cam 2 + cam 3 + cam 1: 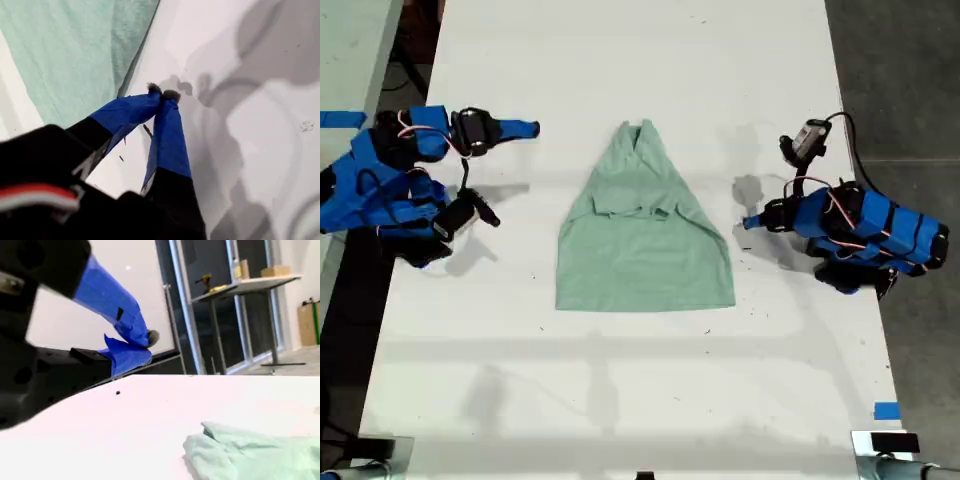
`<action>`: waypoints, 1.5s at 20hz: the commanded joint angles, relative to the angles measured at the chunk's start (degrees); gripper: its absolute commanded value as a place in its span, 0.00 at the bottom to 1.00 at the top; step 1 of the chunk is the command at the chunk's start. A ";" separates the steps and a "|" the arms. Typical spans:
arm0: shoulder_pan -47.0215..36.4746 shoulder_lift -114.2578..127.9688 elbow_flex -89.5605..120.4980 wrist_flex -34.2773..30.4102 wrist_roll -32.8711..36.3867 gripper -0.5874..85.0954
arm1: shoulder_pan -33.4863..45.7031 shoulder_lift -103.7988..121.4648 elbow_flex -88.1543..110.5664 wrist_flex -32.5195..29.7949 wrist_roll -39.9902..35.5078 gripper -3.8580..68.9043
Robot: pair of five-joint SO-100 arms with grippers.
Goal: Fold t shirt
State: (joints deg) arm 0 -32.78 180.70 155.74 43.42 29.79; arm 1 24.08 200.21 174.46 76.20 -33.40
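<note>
The t shirt (645,240) lies flat on the white table (620,60), about midway between my 2 arms. In the exterior view its wide straight hem faces the bottom of the picture. The cloth narrows to a point toward the top, with both sides folded in over the middle. A creased ridge of cloth crosses it about halfway up.

My first gripper (750,222) is at the exterior view's right, pointing toward the shirt and low over the bare table. It is near the shirt's right edge but apart from it. In the first wrist view my first gripper (162,94) has its 2 blue-taped fingers (167,135) pressed tip to tip with nothing between them. A strip of white table separates them from the t shirt (75,50), whose slanting edge runs just beyond the tips.

My second gripper (520,128) is at the exterior view's left, level with the shirt's narrow end and well apart from it. In the second wrist view my second gripper (145,340) is raised off the table, jaws closed together and empty. The t shirt (260,455) lies low and off to the side, well clear of the tips.
</note>
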 commanded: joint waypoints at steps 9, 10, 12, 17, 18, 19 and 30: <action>-0.44 25.49 32.78 -2.02 2.02 0.00 | 0.18 0.79 3.08 -0.18 0.09 0.06; -0.53 25.49 32.78 -1.58 1.58 0.00 | 0.18 0.79 3.08 -0.26 0.18 0.06; -0.88 25.49 32.78 -1.05 0.35 0.00 | 0.35 0.79 3.08 -0.18 0.26 0.06; -1.67 25.49 32.78 0.00 -1.58 0.00 | 0.26 0.79 3.08 -0.09 0.35 0.06; -1.67 25.49 32.78 0.00 -1.67 0.00 | 0.26 0.79 3.08 -0.09 0.35 0.06; -1.76 25.49 32.78 0.00 -1.67 0.00 | 0.26 0.79 3.08 -0.09 0.35 0.06; -1.85 25.49 32.78 0.18 -1.93 0.00 | 0.26 0.79 3.08 -0.09 0.35 0.06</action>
State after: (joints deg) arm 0 -34.10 205.58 186.24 43.42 28.65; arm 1 24.08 200.21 174.46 76.20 -33.40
